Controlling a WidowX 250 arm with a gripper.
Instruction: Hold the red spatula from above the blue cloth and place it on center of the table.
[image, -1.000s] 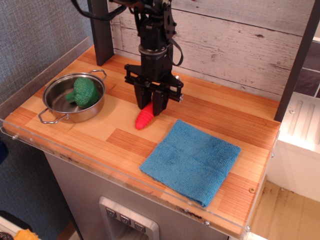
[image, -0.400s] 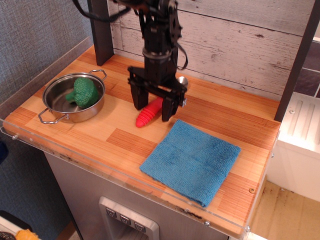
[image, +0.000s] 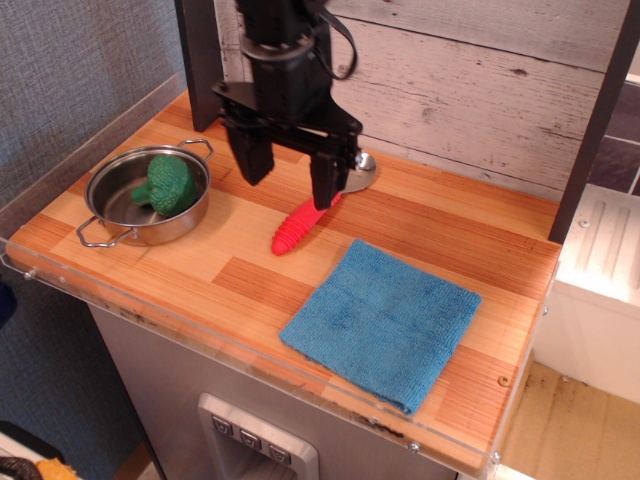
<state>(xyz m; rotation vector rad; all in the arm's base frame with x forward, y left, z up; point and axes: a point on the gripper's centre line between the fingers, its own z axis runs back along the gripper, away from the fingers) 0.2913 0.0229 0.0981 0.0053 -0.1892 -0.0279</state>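
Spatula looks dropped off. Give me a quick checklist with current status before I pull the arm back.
1. Gripper open: ok, jaws spread wide with nothing between them.
2. Red spatula released: ok, it lies flat on the table, with one finger overlapping its handle in this view.
3. Spatula off the blue cloth: ok, it lies beside the cloth's far-left corner, apart from it.
4. Placement near the table's centre: ok, roughly mid-table.
5. Finger clearance above the handle: cannot tell from this single view.
6. Steel pot with the green broccoli: ok, left of the arm and apart from it.
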